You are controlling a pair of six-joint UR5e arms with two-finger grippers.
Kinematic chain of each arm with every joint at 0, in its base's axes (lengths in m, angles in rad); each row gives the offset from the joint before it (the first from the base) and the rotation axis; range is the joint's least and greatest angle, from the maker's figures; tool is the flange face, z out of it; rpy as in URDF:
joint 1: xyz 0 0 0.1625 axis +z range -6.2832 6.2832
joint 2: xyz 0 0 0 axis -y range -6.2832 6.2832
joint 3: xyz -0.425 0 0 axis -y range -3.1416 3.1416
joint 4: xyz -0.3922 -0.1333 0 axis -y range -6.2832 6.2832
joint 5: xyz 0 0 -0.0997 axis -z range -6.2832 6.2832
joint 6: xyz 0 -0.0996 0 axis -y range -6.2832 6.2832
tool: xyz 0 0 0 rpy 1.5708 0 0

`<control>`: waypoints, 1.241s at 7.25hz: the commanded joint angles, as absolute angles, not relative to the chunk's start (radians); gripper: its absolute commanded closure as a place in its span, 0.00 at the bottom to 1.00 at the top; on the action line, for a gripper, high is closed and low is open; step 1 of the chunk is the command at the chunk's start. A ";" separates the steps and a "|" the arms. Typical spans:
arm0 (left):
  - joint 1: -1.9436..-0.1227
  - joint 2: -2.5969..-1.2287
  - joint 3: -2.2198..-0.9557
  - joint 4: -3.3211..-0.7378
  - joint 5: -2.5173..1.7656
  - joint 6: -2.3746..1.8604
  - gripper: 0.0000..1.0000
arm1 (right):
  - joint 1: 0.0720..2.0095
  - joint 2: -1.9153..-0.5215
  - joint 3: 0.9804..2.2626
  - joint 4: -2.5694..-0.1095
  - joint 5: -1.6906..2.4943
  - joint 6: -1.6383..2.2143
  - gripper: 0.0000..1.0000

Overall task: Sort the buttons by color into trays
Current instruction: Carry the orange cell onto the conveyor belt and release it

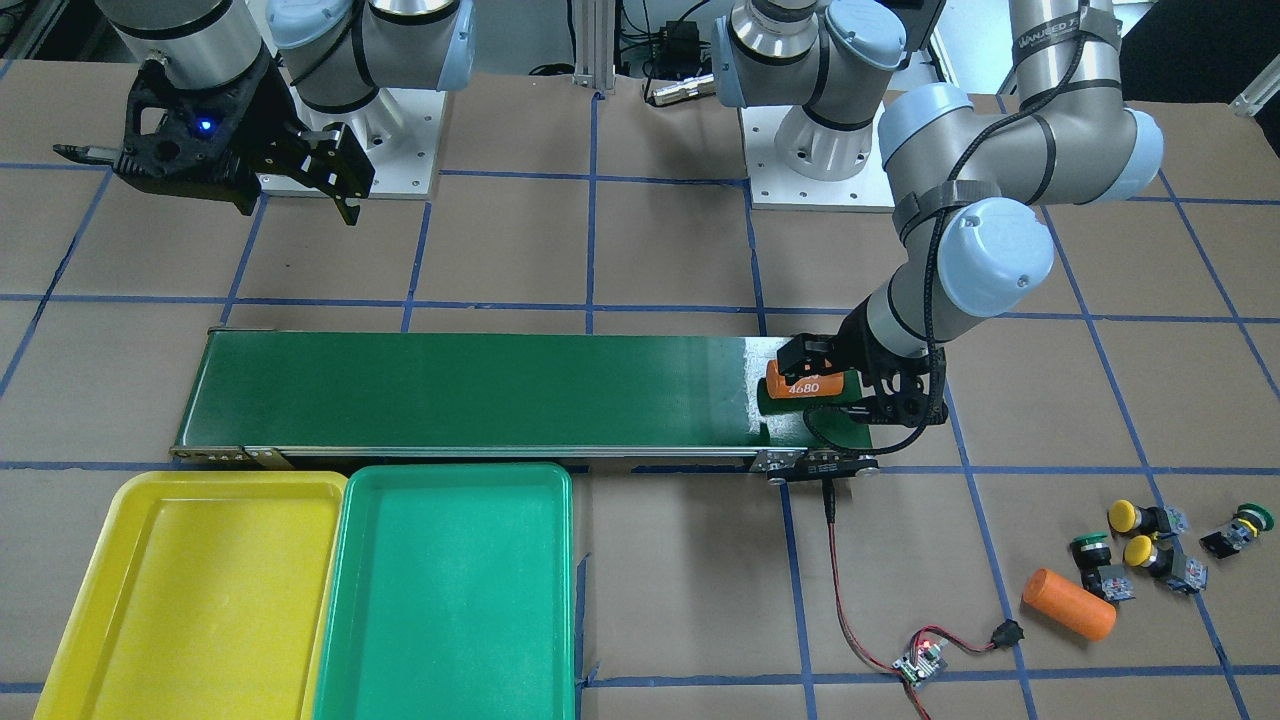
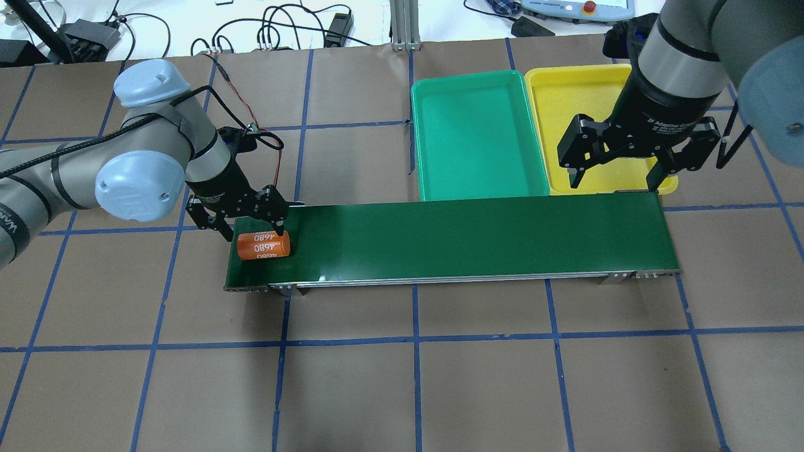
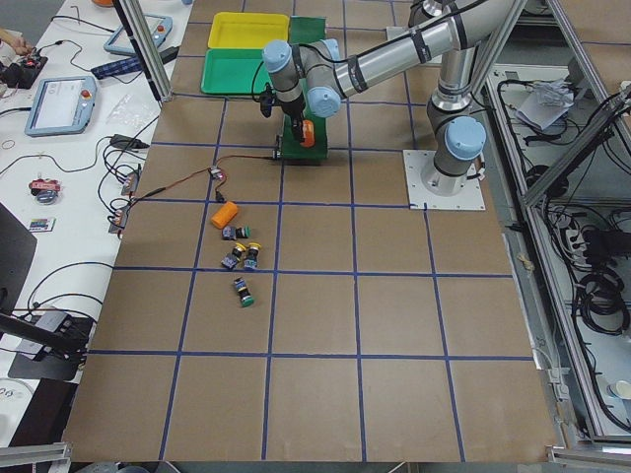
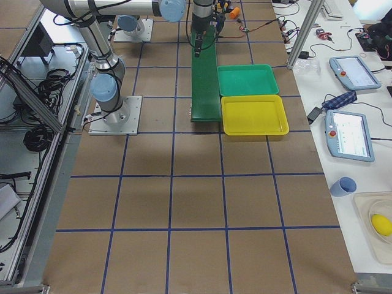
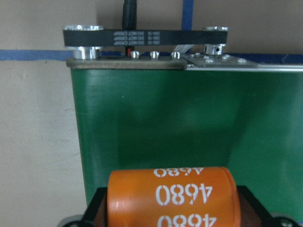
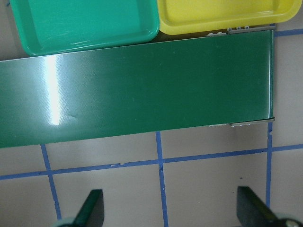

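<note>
Four buttons lie on the table past the belt's end in the front-facing view: two yellow-capped (image 1: 1125, 516) (image 1: 1140, 550) and two green-capped (image 1: 1090, 546) (image 1: 1252, 520). They show small in the exterior left view (image 3: 240, 258). The yellow tray (image 1: 200, 590) and the green tray (image 1: 450, 590) sit side by side, both empty; in the overhead view the green tray (image 2: 477, 135) is left of the yellow tray (image 2: 565, 94). My left gripper (image 2: 251, 233) is open over an orange cylinder marked 4680 (image 2: 264, 245) at the belt's end. My right gripper (image 2: 612, 182) is open and empty above the belt's other end, by the yellow tray.
The long dark-green conveyor belt (image 2: 471, 238) runs across the table in front of the trays. A second orange cylinder (image 1: 1068, 604) lies beside the buttons. A small circuit board (image 1: 920, 665) with a red-black wire lies near the belt's motor end.
</note>
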State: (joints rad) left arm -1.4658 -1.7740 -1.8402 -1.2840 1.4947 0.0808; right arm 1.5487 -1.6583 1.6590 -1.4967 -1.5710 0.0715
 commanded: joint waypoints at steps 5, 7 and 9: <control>-1.263 -1.989 -1.433 -1.353 1.505 0.551 0.00 | 1.549 -1.660 1.660 -1.502 -1.560 0.072 0.00; -1.224 -2.130 -1.271 -1.273 1.629 0.818 0.00 | 1.549 -1.658 1.660 -1.500 -1.569 0.064 0.00; -1.171 -2.283 -1.140 -1.174 1.634 0.937 0.00 | 1.549 -1.658 1.660 -1.499 -1.571 0.064 0.00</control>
State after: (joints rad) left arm -1.2018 -2.1906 -1.2186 -1.2291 1.6229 0.8730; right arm 1.5493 -1.6584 1.6598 -1.4993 -1.5692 0.0658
